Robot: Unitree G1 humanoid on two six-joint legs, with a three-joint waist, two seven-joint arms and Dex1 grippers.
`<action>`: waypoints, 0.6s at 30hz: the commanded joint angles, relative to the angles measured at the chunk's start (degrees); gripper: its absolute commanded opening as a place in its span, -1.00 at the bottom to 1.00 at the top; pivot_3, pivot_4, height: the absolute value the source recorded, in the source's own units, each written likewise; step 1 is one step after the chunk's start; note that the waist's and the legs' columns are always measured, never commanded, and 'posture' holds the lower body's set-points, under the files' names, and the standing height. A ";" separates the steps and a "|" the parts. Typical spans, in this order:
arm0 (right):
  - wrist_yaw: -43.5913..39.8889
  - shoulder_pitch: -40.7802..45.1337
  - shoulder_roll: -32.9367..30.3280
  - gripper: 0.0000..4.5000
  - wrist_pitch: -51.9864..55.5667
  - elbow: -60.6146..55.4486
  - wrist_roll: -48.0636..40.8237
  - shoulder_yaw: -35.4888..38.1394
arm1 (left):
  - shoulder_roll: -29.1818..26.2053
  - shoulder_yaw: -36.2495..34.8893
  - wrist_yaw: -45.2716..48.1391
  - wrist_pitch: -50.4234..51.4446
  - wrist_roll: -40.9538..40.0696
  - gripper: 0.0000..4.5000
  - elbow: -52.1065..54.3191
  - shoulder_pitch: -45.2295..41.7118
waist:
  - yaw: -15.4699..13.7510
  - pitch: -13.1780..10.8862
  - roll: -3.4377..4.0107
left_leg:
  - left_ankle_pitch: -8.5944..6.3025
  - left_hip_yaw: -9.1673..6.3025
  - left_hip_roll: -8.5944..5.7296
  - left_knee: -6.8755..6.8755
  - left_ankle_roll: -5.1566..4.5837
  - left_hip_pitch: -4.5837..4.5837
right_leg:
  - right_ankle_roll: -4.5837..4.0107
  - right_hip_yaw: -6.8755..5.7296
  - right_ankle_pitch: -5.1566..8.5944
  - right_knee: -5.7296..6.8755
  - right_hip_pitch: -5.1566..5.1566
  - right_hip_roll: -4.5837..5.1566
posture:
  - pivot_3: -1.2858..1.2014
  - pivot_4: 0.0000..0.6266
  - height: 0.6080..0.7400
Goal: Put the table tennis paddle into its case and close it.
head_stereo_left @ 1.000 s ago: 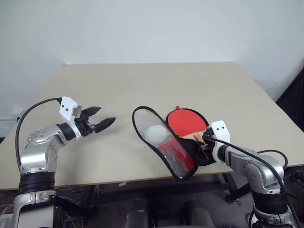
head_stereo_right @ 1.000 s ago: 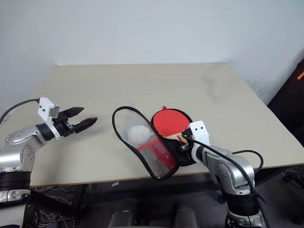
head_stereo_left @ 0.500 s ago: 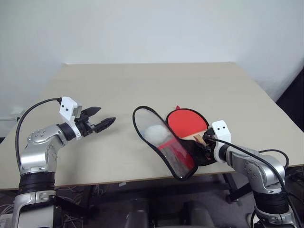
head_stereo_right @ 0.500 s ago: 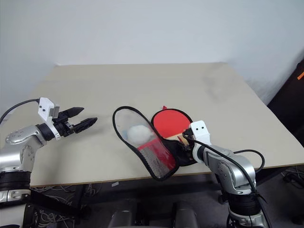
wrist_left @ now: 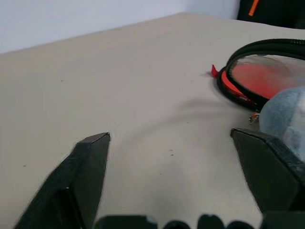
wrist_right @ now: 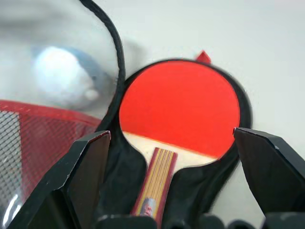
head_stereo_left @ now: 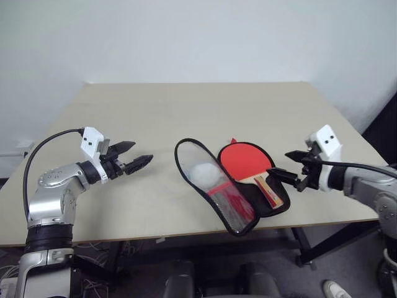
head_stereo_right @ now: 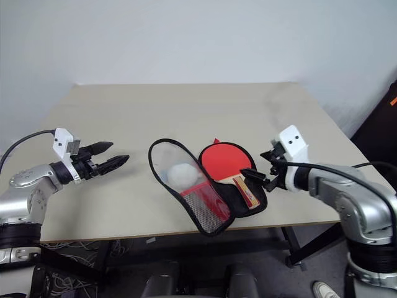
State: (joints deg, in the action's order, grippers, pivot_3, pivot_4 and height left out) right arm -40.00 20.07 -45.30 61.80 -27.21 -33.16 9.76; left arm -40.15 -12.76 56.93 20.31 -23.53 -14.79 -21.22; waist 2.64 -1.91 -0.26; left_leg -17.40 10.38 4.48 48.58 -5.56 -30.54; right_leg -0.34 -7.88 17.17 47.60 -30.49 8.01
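Note:
The table tennis paddle (head_stereo_left: 242, 161) lies red face up in the black-lined lower half of the case (head_stereo_left: 280, 207), its wooden handle (head_stereo_left: 268, 190) pointing toward the table's front edge. The case's lid (head_stereo_left: 224, 202) stands tilted open to the left of the paddle, a white fluffy ball (head_stereo_left: 201, 174) behind its clear panel. My right gripper (head_stereo_left: 278, 162) hovers open just right of the handle, holding nothing; in its wrist view the paddle (wrist_right: 181, 105) lies between its fingers (wrist_right: 81, 181). My left gripper (head_stereo_left: 142, 152) is open, left of the case and apart from it.
The beige table (head_stereo_left: 186, 105) stretches bare behind and to both sides of the case. The case sits close to the table's front edge. In the left wrist view the case's black rim (wrist_left: 267, 46) and the ball (wrist_left: 286, 114) lie ahead of the fingers.
My right gripper let go of the paddle's handle, opened, and rose up and to the right, away from the case. The paddle stays in the case. The left arm kept still.

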 commanded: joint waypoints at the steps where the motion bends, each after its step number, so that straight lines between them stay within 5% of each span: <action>1: -4.16 1.40 -2.99 1.00 -5.34 1.43 -0.58 2.51 | 0.32 0.21 0.75 1.02 -1.83 0.31 3.65 -1.44 | 0.00 -0.01 -0.03 | 0.00 -0.02 0.01 0.02 0.00 -0.01 | 0.00 -0.02 0.00 0.00 0.00 0.01 | 0.03 -1.00 -0.30; 9: -5.02 2.74 -4.97 1.00 -8.86 4.86 0.80 1.35 | 3.49 3.24 0.29 5.30 -3.55 -0.90 11.96 -0.07 | -0.05 -0.01 -0.03 | 0.00 -0.14 0.03 0.13 -0.01 -0.05 | -0.01 -0.09 0.00 0.00 0.04 0.05 | 0.03 -1.00 -0.30; 18: -3.69 3.35 -4.52 1.00 -9.01 5.19 0.93 1.78 | 10.58 11.54 -1.08 9.55 -4.86 -0.96 19.78 -4.16 | -0.49 -0.02 -0.02 | -0.01 -0.20 0.02 0.25 -0.02 -0.07 | -0.01 -0.18 0.00 0.01 0.15 0.06 | 0.03 -1.00 -0.30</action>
State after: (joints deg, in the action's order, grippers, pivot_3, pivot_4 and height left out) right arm -44.34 21.83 -49.10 53.61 -21.78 -32.42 10.28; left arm -30.17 -2.06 56.36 30.01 -27.76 2.53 -22.48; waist 2.15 -1.93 -0.28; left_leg -17.42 10.17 4.51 48.87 -5.60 -30.62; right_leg -0.35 -8.06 17.16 47.62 -30.35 8.07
